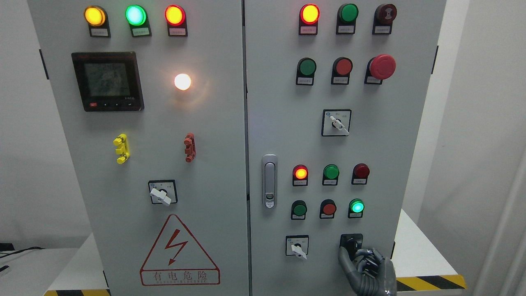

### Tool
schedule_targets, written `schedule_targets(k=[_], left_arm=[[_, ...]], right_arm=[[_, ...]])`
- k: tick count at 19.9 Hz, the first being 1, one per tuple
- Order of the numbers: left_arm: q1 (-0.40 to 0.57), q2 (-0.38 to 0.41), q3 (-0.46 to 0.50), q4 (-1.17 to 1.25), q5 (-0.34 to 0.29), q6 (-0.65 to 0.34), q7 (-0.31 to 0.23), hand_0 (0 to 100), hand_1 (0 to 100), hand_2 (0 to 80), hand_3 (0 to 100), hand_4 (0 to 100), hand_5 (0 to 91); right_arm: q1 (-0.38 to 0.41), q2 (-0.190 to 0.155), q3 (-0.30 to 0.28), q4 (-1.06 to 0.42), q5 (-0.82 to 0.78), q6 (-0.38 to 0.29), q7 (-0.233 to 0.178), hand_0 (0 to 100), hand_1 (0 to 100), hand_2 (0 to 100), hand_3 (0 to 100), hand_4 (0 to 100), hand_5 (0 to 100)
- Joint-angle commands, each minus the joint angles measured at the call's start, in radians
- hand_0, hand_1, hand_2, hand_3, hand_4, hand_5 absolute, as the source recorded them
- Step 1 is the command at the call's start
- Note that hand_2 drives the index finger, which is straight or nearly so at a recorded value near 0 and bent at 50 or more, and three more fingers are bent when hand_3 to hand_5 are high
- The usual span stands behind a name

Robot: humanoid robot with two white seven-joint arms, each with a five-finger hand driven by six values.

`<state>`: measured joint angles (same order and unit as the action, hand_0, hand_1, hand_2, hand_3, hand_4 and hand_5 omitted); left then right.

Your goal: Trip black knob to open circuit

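— Where's the black knob point(350, 243)?

— Low down on the right door point(328, 148) of the cabinet, bottom row, just right of the white switch point(297, 246). It sits in a black square plate.

— And the robot's hand?

— The right hand point(365, 265) comes up from the bottom edge. Its fingers point(344, 257) are curled and reach up to the knob. One finger looks like it's touching the knob's lower left side. Can't tell for sure if it has a real hold yet, the hand hides part of it.

— Left hand?

— Not in the pic.

— So what step is this?

— I'd say the grab, right at the knob. The turn doesn't look done, but I can't read the knob's pointer from here.

— What's next, prob?

— Close the fingers snug round the knob, then twist the wrist to flip it to the off spot. Needs a firm pinch, cos a small knob can slip. Also keep clear of the white switch next to it & the green light point(356, 206) just above.

— Any lights to watch?

— Lots are lit: red, green, yellow up top. Maybe some change after the flip, dunno which.
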<state>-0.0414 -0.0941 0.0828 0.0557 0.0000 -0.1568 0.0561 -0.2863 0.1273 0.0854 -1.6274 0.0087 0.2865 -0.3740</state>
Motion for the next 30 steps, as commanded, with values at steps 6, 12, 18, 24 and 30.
schedule_targets(k=[6, 12, 18, 24, 30], left_arm=[[0.000, 0.001, 0.000, 0.000, -0.031, 0.000, -0.001, 12, 39, 0.0, 0, 0, 0.0], [0.000, 0.001, 0.000, 0.001, -0.031, 0.000, -0.001, 12, 39, 0.0, 0, 0, 0.0], [0.000, -0.001, 0.000, 0.001, -0.031, 0.000, -0.001, 12, 39, 0.0, 0, 0, 0.0], [0.000, 0.001, 0.000, 0.000, -0.031, 0.000, -0.001, 12, 39, 0.0, 0, 0, 0.0], [0.000, 0.001, 0.000, 0.000, -0.031, 0.000, -0.001, 12, 39, 0.0, 0, 0, 0.0]], right_arm=[[0.001, -0.001, 0.004, 0.000, 0.034, -0.001, 0.000, 18, 76, 63, 100, 95, 100], [0.002, -0.002, 0.004, 0.000, 0.077, -0.001, 0.000, 18, 76, 62, 99, 95, 100], [0.002, -0.001, 0.004, 0.001, 0.122, -0.003, 0.000, 18, 77, 61, 99, 95, 99], [0.004, 0.000, 0.002, 0.003, 0.152, -0.009, 0.000, 18, 77, 61, 99, 95, 99], [0.006, -0.002, 0.004, 0.003, 0.163, -0.007, 0.000, 18, 76, 60, 99, 94, 99]])
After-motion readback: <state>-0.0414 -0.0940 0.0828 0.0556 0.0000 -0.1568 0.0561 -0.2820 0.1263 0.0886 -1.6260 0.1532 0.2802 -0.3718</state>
